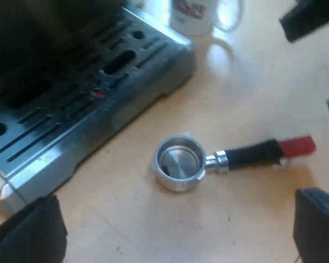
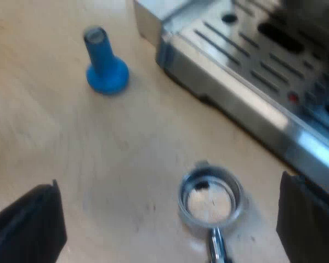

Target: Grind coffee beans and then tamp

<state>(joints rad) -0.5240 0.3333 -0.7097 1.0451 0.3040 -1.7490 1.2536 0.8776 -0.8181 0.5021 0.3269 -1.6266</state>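
The metal holder [image 1: 180, 163] lies loose on the wooden table beside the espresso machine's drip tray [image 1: 71, 104]. Its dark handle [image 1: 252, 154] ends in red [image 1: 297, 146]. The basket shows a bare shiny bottom with a few dark specks. My left gripper [image 1: 175, 222] hovers above the holder, open, nothing between its fingers [image 1: 27, 233]. My right gripper [image 2: 169, 219] is open too and hangs over the holder's basket [image 2: 211, 196]. A blue tamper [image 2: 104, 57] stands upright on the table, apart from the holder and near the machine's corner [image 2: 153, 22].
A white mug [image 1: 200, 13] with red print stands past the drip tray's corner. The slotted metal drip tray [image 2: 252, 71] runs close by the basket. Dark parts of the other arm [image 1: 310, 19] hang beyond the handle's red end.
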